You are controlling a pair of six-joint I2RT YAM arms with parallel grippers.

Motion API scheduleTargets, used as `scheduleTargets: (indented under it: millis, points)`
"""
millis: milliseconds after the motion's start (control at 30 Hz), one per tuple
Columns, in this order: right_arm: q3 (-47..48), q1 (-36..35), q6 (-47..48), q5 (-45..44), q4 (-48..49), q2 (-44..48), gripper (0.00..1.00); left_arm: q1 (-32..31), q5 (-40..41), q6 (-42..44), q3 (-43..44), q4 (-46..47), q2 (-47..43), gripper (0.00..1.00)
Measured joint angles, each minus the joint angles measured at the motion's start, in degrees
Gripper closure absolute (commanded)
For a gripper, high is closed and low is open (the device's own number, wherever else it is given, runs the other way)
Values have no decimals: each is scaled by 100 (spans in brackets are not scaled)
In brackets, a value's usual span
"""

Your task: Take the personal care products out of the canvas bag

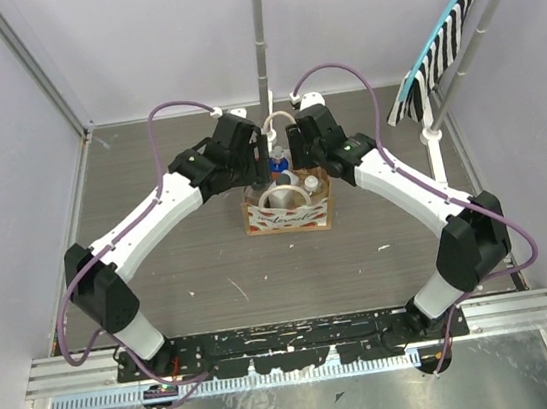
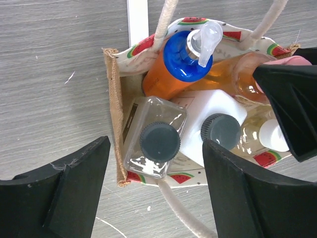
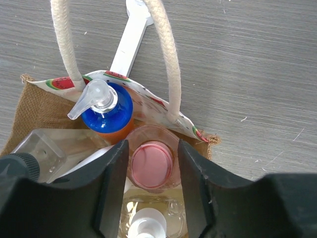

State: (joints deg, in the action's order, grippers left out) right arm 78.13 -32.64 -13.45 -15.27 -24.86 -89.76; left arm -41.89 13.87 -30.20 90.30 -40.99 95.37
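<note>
bag [image 1: 291, 220]: we see it upright at mid-table [image 1: 191, 266], mouth open, between the two arms.
handles [image 3: 166, 54]: white rope, one arched over the far rim, the other at the near rim.
right gripper [image 3: 152, 144]: down in the bag mouth. We read it as part open around the peach bottle [image 3: 151, 166], a finger on each side of the pink cap.
peach bottle position: inside the bag at the far right corner, cap up.
left gripper [image 2: 158, 141]: spread wide and holding nothing. We place it over the bag's left half, above the clear bottle [image 2: 153, 111].
clear bottle: square, dark screw cap, at the bag's left wall. We see it tilted, cap toward the camera.
white bottle [image 2: 213, 106]: dark cap, touching the clear bottle on its right.
pump bottle [image 3: 106, 111]: orange body, blue collar, clear pump head. It sits at the far rim, just beside the peach bottle.
white-capped bottle [image 3: 148, 220]: pale yellow liquid, on the near side of the peach bottle. It is partly hidden between the right fingers [image 3: 111, 188].
products count: we count five, all in the bag.
white strip [image 3: 131, 37]: flat on the table, running out from the bag's far rim.
striped cloth [image 1: 440, 51]: black and white, hung on the rack at top right, well apart from the bag.
</note>
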Motion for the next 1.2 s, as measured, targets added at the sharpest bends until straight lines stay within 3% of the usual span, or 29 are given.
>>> scheduleTargets:
  millis: [200, 333, 400, 467, 567, 600, 767, 833, 967, 1100, 1200]
  points:
    - [-61, 0, -15, 35, -44, 0, 49, -52, -48, 15, 105, 59, 310, 23]
    - [-87, 0, 9, 33, -44, -2, 80, -109, 7, 22, 153, 151, 575, 27]
    - [-87, 2, 26, -7, -46, -2, 91, -125, 66, 26, 153, 168, 590, 28]
    - [-87, 0, 59, -11, -39, -2, 98, -138, 136, 48, 155, 199, 601, 29]
    - [-87, 0, 61, -26, -39, -2, 99, -151, 225, 111, 155, 225, 614, 32]
    - [-87, 0, 63, -35, -42, -2, 99, -155, 251, 131, 155, 225, 619, 38]
    - [-17, 0, 87, -63, -155, -2, 99, -181, 310, 236, 199, 278, 629, 88]
    - [79, -4, 120, -118, -341, -2, 99, -181, 365, 304, 284, 372, 623, 100]
    - [439, -4, 245, -310, -754, -2, 99, -190, 365, 315, 295, 332, 625, 97]
    - [992, -20, 323, -463, -1040, 17, 99, -195, 387, 315, 310, 289, 623, 50]
    - [1185, -31, 363, -516, -1073, 111, 99, -195, 448, 321, 398, 79, 623, 32]
